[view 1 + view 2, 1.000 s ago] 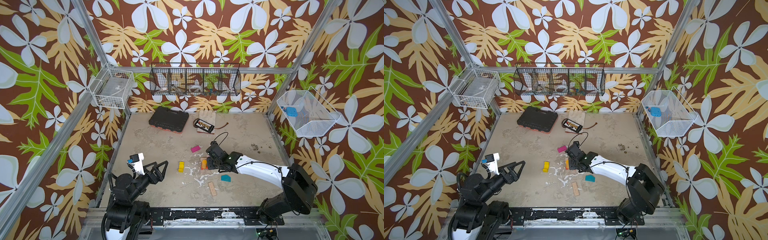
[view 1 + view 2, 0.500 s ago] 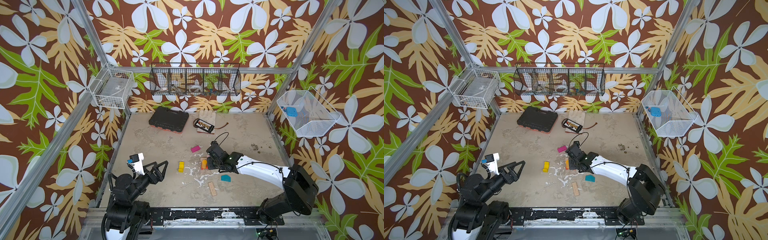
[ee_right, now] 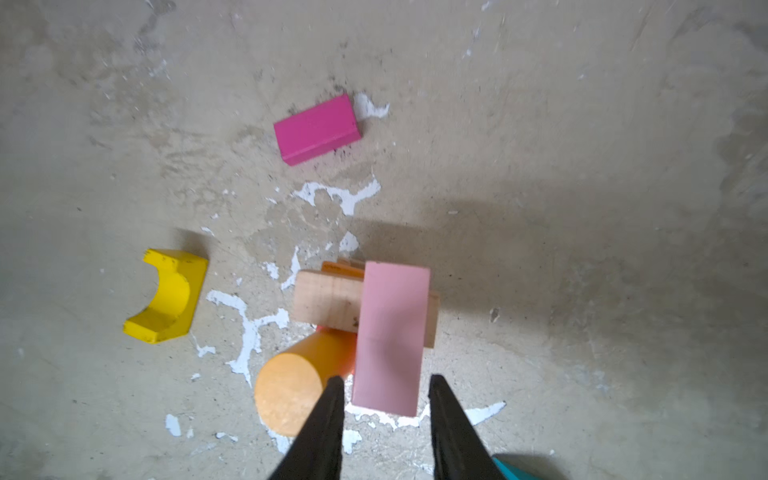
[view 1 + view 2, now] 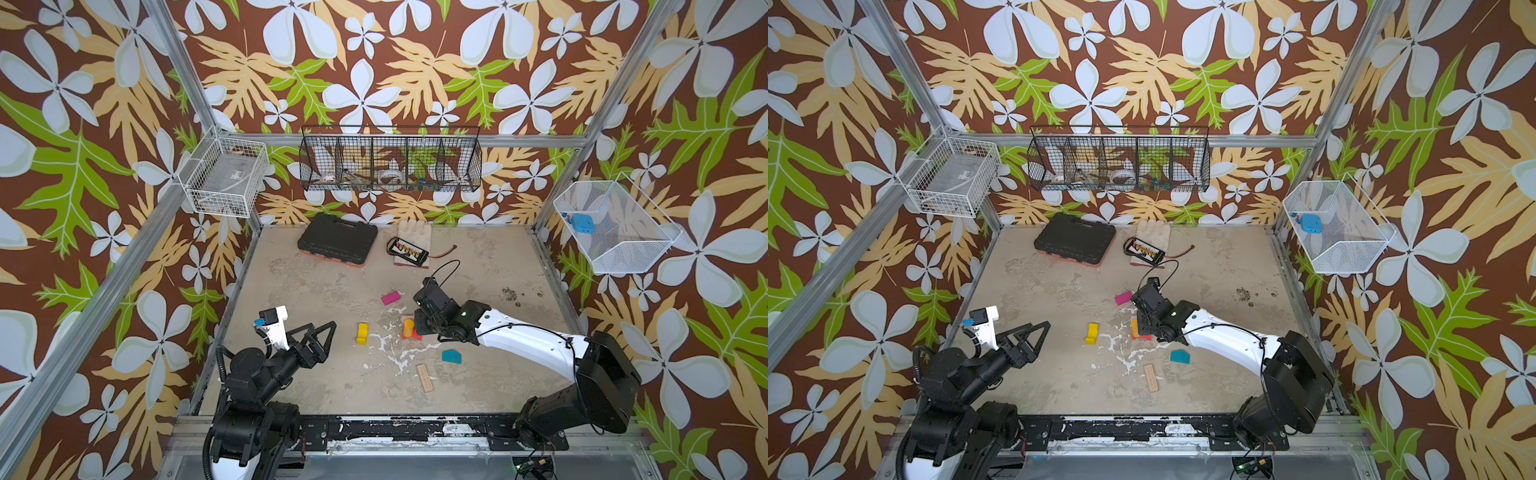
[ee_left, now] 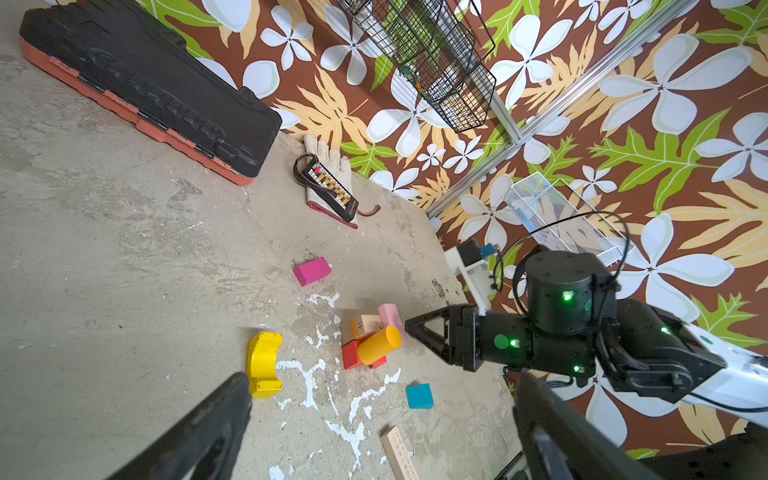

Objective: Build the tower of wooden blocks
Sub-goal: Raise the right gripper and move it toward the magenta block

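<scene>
Grey tabletop [image 4: 311, 291] carries the tower [image 4: 409, 330] near its middle: five blocks, red, orange, plain wood, an orange cylinder [image 5: 379, 344] standing upright, a pink bar [image 3: 390, 336] on top. Our right gripper [image 3: 383, 377] is moving now; its jaws flank the pink bar with slim gaps, released, so we judge it placed. Four lie loose: one magenta block [image 4: 391, 297], one yellow arch [image 4: 362, 333], one teal pentagon [image 4: 451, 356], one plain wood bar [image 4: 424, 377]. Our left gripper [image 4: 324, 338] gapes empty, well apart.

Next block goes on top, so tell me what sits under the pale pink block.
A plain wood block lies crosswise under the pink block, an orange block peeking out beneath. The stretch the pink one covers is hidden.
</scene>
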`<state>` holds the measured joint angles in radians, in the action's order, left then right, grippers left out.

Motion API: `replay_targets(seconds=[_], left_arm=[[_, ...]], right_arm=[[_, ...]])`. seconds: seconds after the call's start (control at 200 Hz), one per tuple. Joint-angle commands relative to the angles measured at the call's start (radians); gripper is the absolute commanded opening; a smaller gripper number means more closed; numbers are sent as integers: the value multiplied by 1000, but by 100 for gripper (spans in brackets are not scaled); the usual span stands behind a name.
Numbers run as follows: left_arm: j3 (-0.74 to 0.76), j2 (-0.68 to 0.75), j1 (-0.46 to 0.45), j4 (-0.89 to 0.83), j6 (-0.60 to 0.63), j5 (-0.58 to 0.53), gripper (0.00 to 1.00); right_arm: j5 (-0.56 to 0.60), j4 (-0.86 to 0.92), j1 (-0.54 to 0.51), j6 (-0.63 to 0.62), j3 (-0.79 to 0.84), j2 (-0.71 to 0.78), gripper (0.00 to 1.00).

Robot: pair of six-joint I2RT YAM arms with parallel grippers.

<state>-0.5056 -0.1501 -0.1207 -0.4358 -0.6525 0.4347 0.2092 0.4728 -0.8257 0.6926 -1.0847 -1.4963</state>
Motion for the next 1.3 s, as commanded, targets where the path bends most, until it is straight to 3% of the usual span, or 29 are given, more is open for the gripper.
replay_targets(seconds=[0.0, 0.085, 0.21, 0.375, 0.586, 0.826, 1.296], left_arm=[[-1, 1, 0, 26, -1, 4, 100], [-1, 0, -1, 26, -1, 4, 100], [-1, -2, -2, 26, -1, 2, 100], [-2, -1, -2, 26, -1, 2, 100], [-1, 1, -1, 26, -1, 7, 100], [0, 10, -1, 26, -1, 12, 100], [-1, 11, -2, 25, -2, 12, 100]], right_arm=[[74, 60, 0, -60, -101, 15, 44], [70, 79, 0, -99, -207, -9, 53], [33, 98, -1, -125, -362, -115, 55], [-51, 123, -2, -119, -544, -338, 61], [-63, 217, -1, -59, -770, -613, 66], [-84, 269, 13, 67, -872, -776, 63], [-116, 191, 46, 135, -757, -770, 68]])
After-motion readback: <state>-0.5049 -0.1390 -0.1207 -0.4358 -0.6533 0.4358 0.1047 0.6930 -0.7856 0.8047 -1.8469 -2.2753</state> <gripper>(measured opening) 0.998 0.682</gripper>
